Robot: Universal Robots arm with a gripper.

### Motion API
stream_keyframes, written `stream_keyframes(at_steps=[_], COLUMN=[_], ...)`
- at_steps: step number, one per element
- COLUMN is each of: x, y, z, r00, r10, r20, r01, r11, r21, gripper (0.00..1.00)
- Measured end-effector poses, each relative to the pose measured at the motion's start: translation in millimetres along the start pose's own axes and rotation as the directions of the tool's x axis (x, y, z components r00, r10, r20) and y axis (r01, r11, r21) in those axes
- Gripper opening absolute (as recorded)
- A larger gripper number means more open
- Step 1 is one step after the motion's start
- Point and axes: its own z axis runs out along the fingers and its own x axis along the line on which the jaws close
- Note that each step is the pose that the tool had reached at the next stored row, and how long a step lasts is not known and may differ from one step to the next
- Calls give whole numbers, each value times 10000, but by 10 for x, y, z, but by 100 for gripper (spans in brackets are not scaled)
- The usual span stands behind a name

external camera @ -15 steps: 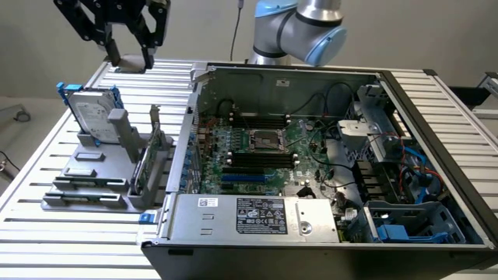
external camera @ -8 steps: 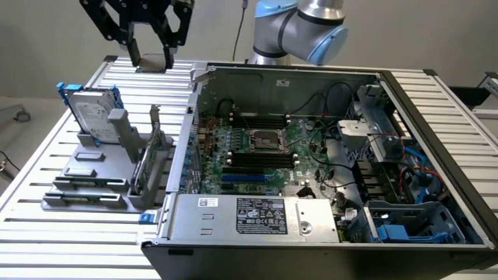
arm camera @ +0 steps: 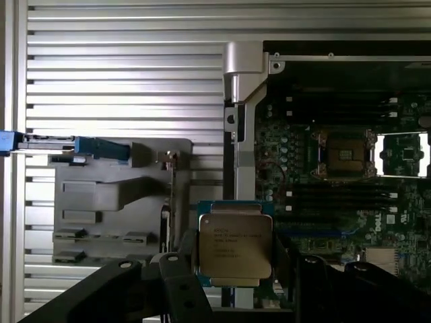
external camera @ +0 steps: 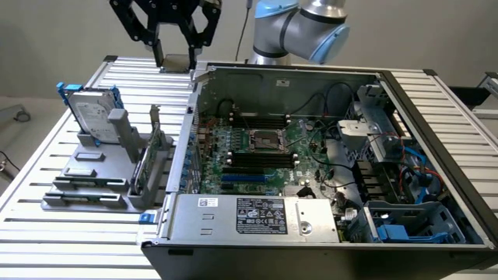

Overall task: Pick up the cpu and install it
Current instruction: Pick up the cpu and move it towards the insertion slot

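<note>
CPU [arm camera: 235,249] pickup looked done: the gripper [external camera: 174,51] held the chip clamped between its fingers, high above the slatted table [external camera: 70,248] beside the computer case [external camera: 311,74]. Its motherboard socket [arm camera: 344,154] looked empty, so installing was left.

One cpu [arm camera: 234,247], one hard drive [external camera: 92,119], one open computer case [external camera: 260,87]
</note>
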Motion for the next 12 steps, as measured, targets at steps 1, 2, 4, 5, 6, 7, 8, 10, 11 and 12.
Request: stream_keyframes(at_steps=[1, 2, 4, 5, 6, 7, 8, 10, 11, 12], x=[-45, -90, -180, -226, -271, -317, -362, -452, -501, -546], y=[0, 1, 1, 1, 2, 2, 2, 3, 3, 4], z=[-1, -3, -6, -7, -9, -11, -12, -15, -17, -18], r00=[10000, 10000, 10000, 10000, 10000, 10000, 10000, 10000, 10000, 10000], r10=[-1, 0, 0, -1, 0, 1, 0, 0, 1, 0], r20=[-1, -1, -1, -1, -1, -1, -2, -1, -1, -2], r01=[1, 0, 0, 1, 0, -1, 0, 0, -1, 0], r11=[10000, 10000, 10000, 10000, 10000, 10000, 10000, 10000, 10000, 10000], r21=[0, 0, 0, -1, -1, 0, 0, -1, 0, 0], gripper=[55, 55, 55, 55, 55, 55, 55, 55, 55, 55])
